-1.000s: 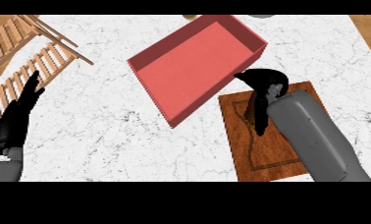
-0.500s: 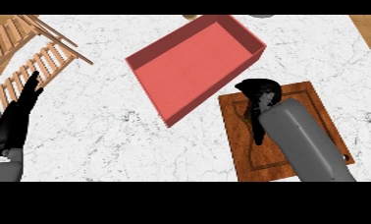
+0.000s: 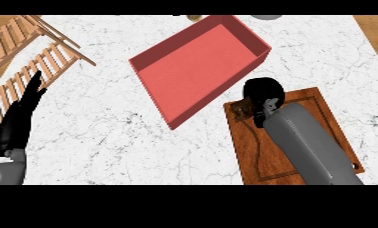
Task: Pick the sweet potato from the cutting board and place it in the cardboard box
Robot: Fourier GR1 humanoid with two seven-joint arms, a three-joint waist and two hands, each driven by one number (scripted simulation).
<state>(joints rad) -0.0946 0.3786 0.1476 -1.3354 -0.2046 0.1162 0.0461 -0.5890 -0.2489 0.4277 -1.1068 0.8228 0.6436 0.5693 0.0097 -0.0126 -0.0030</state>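
The right hand [image 3: 263,93] is curled over the top end of the board [image 3: 325,122], hiding most of the potato [image 3: 241,108]. Only a brown bit shows by the hand, so I cannot tell which way it points. The red box [image 3: 199,67] sits just beside the board, and the left hand [image 3: 21,117] rests open at the left edge.

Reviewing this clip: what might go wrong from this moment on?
1. The right hand covers the far-left corner of the cutting board, and only a brown sliver of the sweet potato shows; it may not be properly held, and may slip when lifted.
2. The red box has raised walls close to the board, so a low carry might clip the near wall.
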